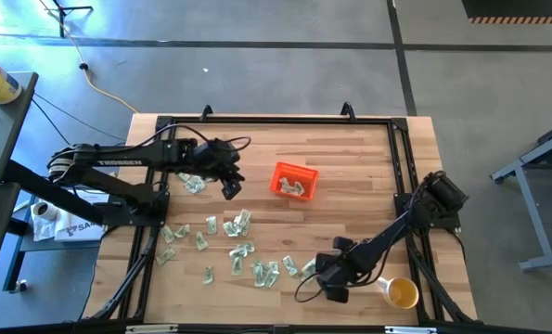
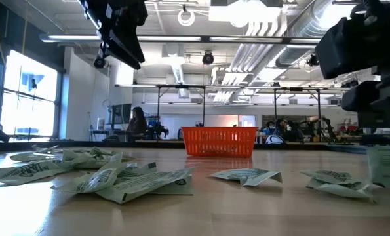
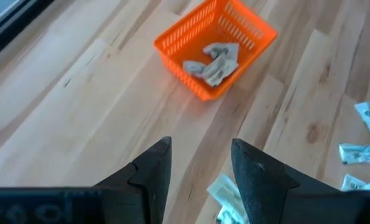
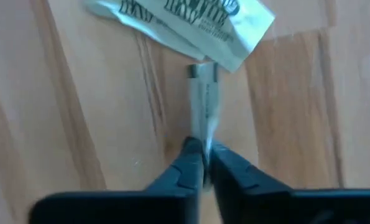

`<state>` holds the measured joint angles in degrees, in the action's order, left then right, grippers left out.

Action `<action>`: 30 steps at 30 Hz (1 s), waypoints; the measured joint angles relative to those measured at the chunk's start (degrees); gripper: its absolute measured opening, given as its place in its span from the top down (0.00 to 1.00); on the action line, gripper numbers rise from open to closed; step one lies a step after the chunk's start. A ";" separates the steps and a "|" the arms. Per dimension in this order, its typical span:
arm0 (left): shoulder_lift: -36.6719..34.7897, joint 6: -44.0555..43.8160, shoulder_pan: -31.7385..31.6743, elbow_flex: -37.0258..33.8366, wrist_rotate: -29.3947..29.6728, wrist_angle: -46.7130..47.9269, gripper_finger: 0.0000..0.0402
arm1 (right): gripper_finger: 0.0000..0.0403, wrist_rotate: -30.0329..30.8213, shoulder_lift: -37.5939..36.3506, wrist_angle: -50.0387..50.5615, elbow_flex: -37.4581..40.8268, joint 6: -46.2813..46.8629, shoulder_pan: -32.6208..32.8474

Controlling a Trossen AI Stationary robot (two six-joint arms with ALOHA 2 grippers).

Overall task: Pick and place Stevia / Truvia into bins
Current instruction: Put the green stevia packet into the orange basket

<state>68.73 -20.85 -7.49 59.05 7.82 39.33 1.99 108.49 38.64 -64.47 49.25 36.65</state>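
Pale wooden bench (image 1: 350,158) carries an orange basket (image 1: 294,180) with a few Stevia sachets (image 3: 212,62) already inside. Left of the basket the left gripper (image 1: 230,187) hangs above the bench, jaws apart and empty. Loose sachets (image 1: 238,250) lie scattered in front of the basket. Farther right, beside a yellow cup (image 1: 402,293), the right gripper (image 4: 203,163) has its jaws pinched on one sachet (image 4: 204,99).

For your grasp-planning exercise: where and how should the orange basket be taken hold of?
Grip one low wall of the basket near a corner, coming from straight above, one finger inside and one outside. It stands upright and open-topped; the sachets lie mid-floor, leaving the rim free.
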 joint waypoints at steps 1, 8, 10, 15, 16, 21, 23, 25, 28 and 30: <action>0.00 0.33 0.00 0.00 0.00 -0.67 0.50 | 0.98 -0.23 -0.16 0.67 -0.55 -0.02 -0.24; 2.13 5.50 -1.48 0.00 -1.11 -6.84 0.50 | 0.99 9.87 -2.57 17.41 -9.89 7.70 -2.35; 3.59 6.56 -2.70 0.00 -3.16 -7.58 0.50 | 0.99 13.82 -4.69 19.78 -10.84 11.47 -3.72; 5.22 7.65 -5.78 -0.02 -7.59 -7.37 0.50 | 0.99 24.23 -11.12 20.25 -8.92 16.11 -10.91; 5.26 7.88 -5.81 -0.02 -7.53 -6.66 0.50 | 0.99 25.12 -12.16 20.32 -8.07 15.71 -13.33; 3.37 8.62 -5.57 0.00 -6.01 0.37 0.50 | 1.00 18.80 -13.49 9.92 -6.28 0.86 -26.36; 2.41 7.51 -5.62 0.00 -4.99 5.90 0.50 | 1.00 14.77 -12.57 6.13 -6.16 -4.85 -30.90; 0.95 4.91 -5.62 -0.02 -2.48 11.55 0.50 | 1.00 13.38 -11.35 3.96 -6.16 -8.51 -34.68; -2.61 0.72 -5.62 -0.02 1.81 19.38 0.50 | 0.99 12.35 -10.20 3.50 -6.15 -11.01 -39.44; -5.84 -2.21 -5.63 -0.80 4.13 21.17 0.50 | 0.97 10.38 -9.54 3.00 -6.16 -11.89 -41.99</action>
<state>62.89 -23.06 -13.11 58.25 11.96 60.49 12.37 98.95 41.65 -70.63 37.36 -5.35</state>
